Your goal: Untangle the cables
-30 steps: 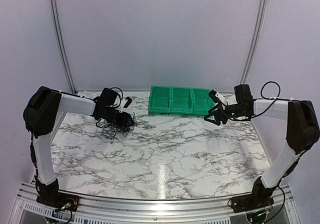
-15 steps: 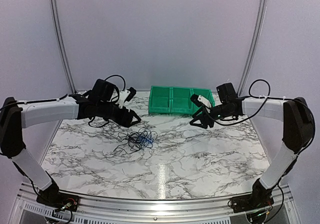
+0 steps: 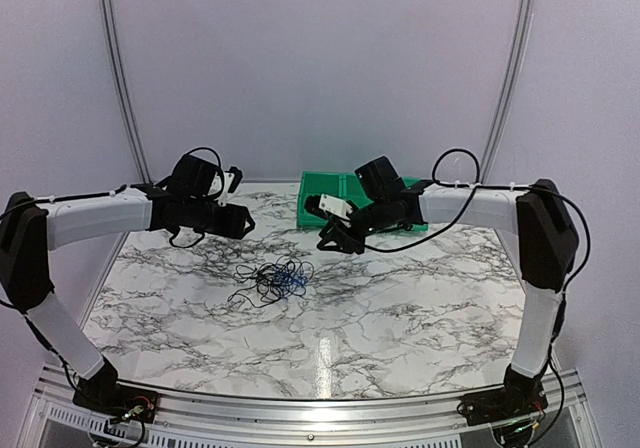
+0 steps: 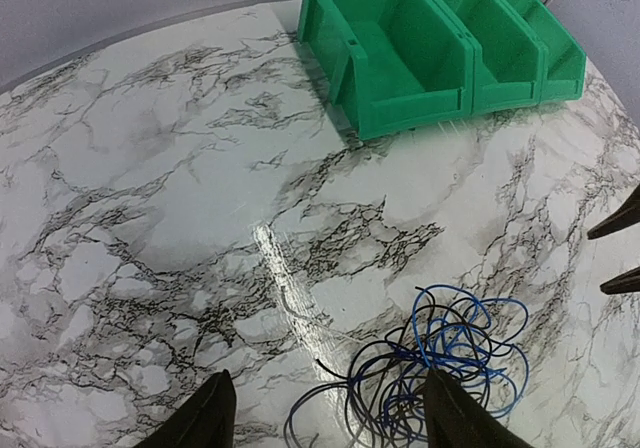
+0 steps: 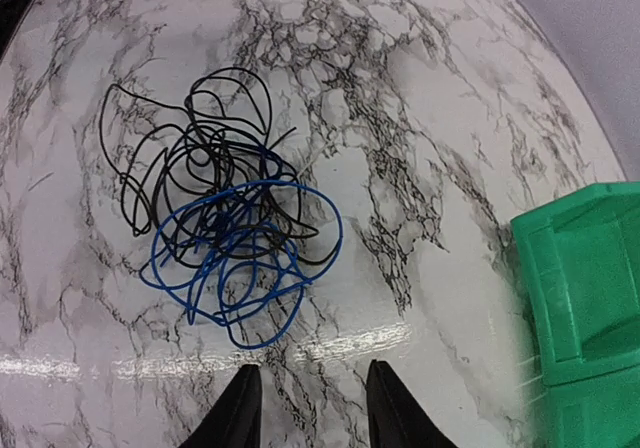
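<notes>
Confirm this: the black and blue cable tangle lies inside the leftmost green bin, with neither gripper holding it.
Wrong on the place. The cables lie on the bare marble table, apart from the green bins, as the right wrist view shows. The rest stands.

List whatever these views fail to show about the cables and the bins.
- Top view: cables too small to trace their crossings.
- Left wrist view: the cables' near side is cut off by the bottom edge.
- Top view: right arm hides much of the green bins.
</notes>
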`<action>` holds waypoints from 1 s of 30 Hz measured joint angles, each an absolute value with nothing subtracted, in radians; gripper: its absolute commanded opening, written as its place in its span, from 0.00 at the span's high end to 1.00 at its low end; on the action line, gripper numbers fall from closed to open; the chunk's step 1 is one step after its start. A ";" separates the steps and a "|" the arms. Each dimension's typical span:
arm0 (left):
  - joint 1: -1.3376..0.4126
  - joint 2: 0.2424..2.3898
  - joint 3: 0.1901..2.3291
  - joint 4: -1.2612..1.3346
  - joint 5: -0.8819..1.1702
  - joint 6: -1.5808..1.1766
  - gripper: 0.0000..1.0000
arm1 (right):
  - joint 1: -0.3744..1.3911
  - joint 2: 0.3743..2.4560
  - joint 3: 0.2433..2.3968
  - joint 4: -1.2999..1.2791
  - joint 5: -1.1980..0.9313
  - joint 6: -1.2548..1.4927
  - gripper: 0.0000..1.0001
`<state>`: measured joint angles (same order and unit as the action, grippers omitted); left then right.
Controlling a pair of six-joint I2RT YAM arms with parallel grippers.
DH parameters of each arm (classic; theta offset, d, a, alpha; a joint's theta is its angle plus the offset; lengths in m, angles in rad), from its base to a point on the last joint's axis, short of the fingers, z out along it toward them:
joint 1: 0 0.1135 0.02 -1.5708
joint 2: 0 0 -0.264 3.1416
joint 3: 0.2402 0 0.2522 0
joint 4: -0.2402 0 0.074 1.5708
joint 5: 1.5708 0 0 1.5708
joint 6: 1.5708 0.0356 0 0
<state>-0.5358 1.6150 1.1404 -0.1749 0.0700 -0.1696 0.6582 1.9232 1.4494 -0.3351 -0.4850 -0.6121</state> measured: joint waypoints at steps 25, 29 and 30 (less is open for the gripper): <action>-0.565 1.538 1.000 -0.040 0.095 -0.241 0.33 | 0.659 2.223 1.642 -0.424 -0.681 -0.187 1.00; -0.640 1.534 0.946 0.052 0.086 -0.282 0.32 | 0.659 2.176 1.631 -0.419 -0.715 -0.164 1.00; -0.662 1.534 0.940 0.073 0.078 -0.289 0.32 | 0.659 2.158 1.627 -0.418 -0.723 -0.161 1.00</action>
